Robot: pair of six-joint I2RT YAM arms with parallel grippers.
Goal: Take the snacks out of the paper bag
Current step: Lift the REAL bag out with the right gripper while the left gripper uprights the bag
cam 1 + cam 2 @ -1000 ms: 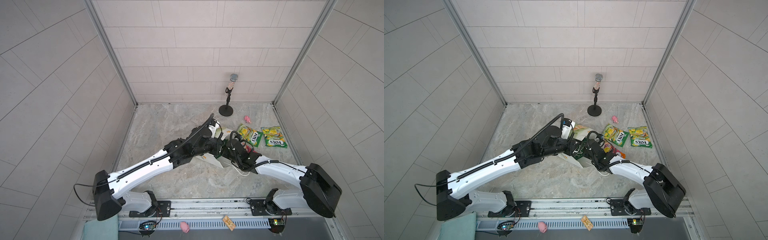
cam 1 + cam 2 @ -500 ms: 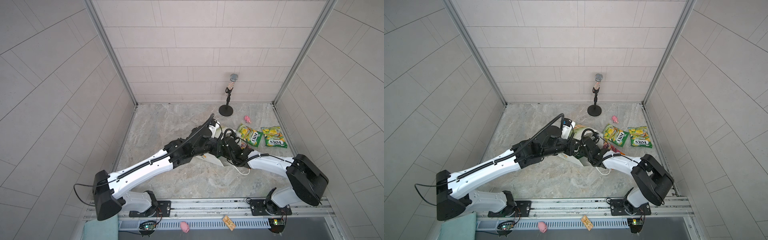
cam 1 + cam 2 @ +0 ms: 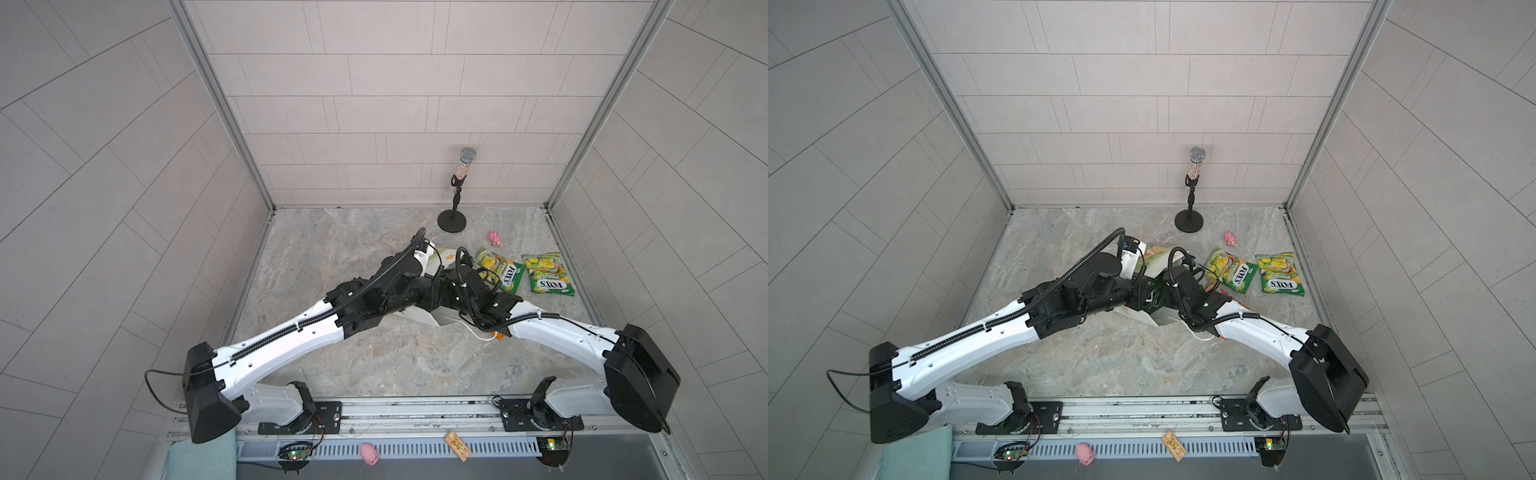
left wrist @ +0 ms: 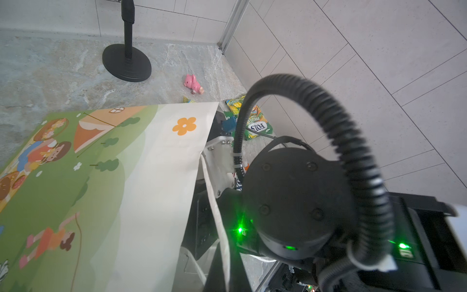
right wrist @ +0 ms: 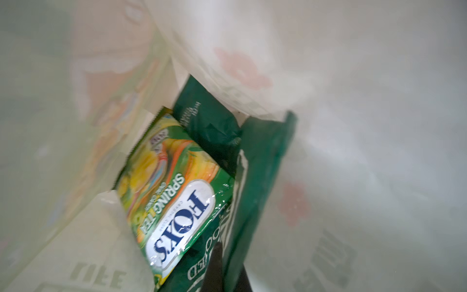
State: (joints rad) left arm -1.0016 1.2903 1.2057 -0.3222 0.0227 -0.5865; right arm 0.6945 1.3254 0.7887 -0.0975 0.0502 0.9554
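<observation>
The paper bag (image 3: 439,261) lies on its side mid-table in both top views, with its illustrated wide side (image 4: 106,177) up. My left gripper (image 4: 219,274) is shut on the bag's white rim edge at the mouth. My right gripper (image 5: 228,263) is inside the bag, shut on the dark green crisp packet (image 5: 255,177). A yellow-green FOX'S packet (image 5: 171,192) lies against it in there. Two more yellow-green FOX'S packets (image 3: 498,274) (image 3: 548,276) lie on the table to the right of the bag. In both top views the right jaws are hidden by the bag.
A microphone on a black stand (image 3: 452,220) is behind the bag, with a pink toy figure (image 3: 494,237) near it. The right wall is just beyond the packets. Another pink toy (image 3: 370,454) and an orange tag (image 3: 457,445) rest on the front rail.
The right jaws have closed inside the bag on the dark green packet. The right arm's elbow swung inward and back out. The left arm holds still.
</observation>
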